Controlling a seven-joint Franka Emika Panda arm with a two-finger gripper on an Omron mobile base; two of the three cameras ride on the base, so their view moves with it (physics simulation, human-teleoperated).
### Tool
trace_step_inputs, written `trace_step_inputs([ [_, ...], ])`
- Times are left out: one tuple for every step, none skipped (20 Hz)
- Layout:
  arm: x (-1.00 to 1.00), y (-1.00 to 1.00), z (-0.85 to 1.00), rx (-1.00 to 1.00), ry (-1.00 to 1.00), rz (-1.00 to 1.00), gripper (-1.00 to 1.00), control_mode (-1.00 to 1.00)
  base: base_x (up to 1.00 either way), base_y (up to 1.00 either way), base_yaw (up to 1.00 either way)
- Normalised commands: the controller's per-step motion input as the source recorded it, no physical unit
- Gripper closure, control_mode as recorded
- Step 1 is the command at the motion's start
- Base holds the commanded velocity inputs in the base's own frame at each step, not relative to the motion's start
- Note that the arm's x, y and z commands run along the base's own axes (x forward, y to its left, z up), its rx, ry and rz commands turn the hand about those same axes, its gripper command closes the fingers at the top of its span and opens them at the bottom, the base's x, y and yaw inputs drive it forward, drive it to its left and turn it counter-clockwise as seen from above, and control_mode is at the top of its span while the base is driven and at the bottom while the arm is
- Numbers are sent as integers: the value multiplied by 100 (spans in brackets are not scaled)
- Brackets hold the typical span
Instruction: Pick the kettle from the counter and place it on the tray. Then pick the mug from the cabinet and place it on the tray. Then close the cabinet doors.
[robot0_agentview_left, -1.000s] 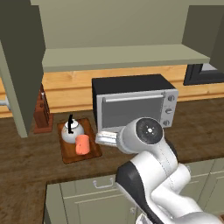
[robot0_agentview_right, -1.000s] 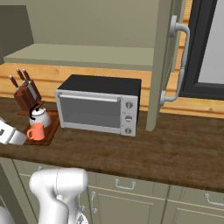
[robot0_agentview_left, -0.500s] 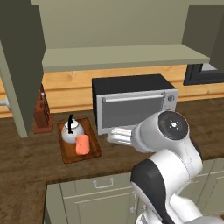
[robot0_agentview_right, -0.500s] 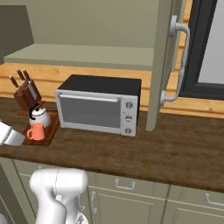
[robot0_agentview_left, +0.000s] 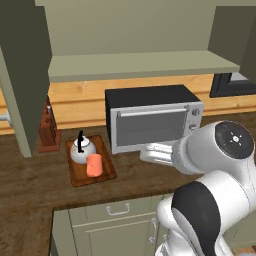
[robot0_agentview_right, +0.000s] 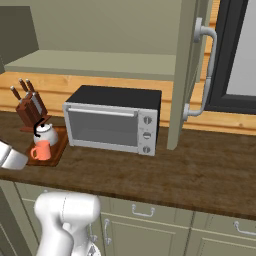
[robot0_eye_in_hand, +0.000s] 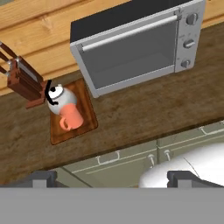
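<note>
Nearest, in hand view: gripper (robot0_eye_in_hand: 109, 177), 2 dark finger tips spread wide, nothing between them, hanging above the cupboard fronts. Below the counter (robot0_agentview_left: 30, 175) edge are olive drawers (robot0_agentview_right: 145, 212) w/ small silver handles, at least 2 seen per view.

On counter: 1 tray (robot0_agentview_left: 106, 172), reddish-brown, left of the oven, near the front edge. On it 1 kettle (robot0_agentview_left: 81, 150) & 1 mug (robot0_agentview_left: 93, 165). Mug stands upright at the front of the tray, touching or just beside the kettle – can't tell which. Kettle's black handle arches up. Both things well apart from the gripper.

1 oven (robot0_agentview_left: 150, 120), grey glass door shut, 3 knobs on its right side, just right of the tray. Robot forearm hangs in front of the oven's lower right in left base view.

Behind the tray, 1 knife block (robot0_agentview_right: 31, 106) w/ 3 handles showing, against the orange wood wall strip (robot0_agentview_left: 75, 102).

Above & furthest: cabinet (robot0_agentview_left: 140, 65), pale shelf bare. 2 cabinet doors open – left door (robot0_agentview_left: 22, 75) swung out above the knife block, right door (robot0_agentview_right: 187, 70) edge-on w/ long silver handle, right of the oven.
</note>
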Motion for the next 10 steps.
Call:
trace_step_inputs([
  [-33, -31, 29, 0, 0, -2, -100, -100, 0, 0, 0],
  [-30, -34, 30, 0, 0, -3, -100, -100, 0, 0, 0],
  [-28, -35, 28, 0, 0, -4, -100, -100, 0, 0, 0],
  [-26, -34, 28, 0, 0, -6, -100, -100, 0, 0, 0],
  [-21, -31, 26, 0, 0, -7, -100, -100, 0, 0, 0],
  [-19, -31, 25, 0, 0, -8, -100, -100, 0, 0, 0],
  [-13, -30, 23, 0, 0, -9, -100, -100, 0, 0, 0],
  [-8, -28, 22, 0, 0, -10, -100, -100, 0, 0, 0],
  [0, -32, 19, 0, 0, -12, -100, -100, 0, 0, 0],
  [0, -36, 17, 0, 0, -13, -100, -100, 0, 0, 0],
])
